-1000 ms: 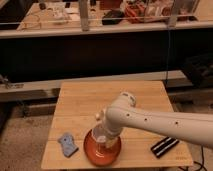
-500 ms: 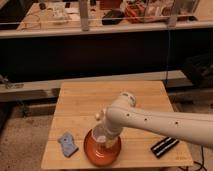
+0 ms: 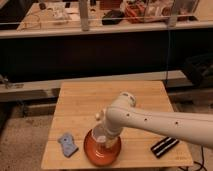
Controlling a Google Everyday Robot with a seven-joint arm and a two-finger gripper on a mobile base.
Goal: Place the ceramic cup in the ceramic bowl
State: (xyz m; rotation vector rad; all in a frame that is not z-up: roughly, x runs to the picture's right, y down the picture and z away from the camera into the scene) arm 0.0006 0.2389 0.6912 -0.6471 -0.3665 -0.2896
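Note:
The orange-red ceramic bowl [image 3: 95, 152] sits near the front edge of the wooden table [image 3: 115, 97]. My white arm reaches in from the right and bends down over the bowl. The gripper [image 3: 103, 139] hangs straight down into the bowl, at its middle. A pale shape [image 3: 99, 134] at the gripper's tip, inside the bowl, looks like the ceramic cup. The arm hides most of it, so I cannot tell whether it rests on the bowl's bottom.
A small blue-grey object [image 3: 67, 144] lies left of the bowl. A flat black object [image 3: 164, 146] lies at the table's front right corner. Behind the table runs a dark counter with a rail [image 3: 100, 30] and cluttered benches beyond.

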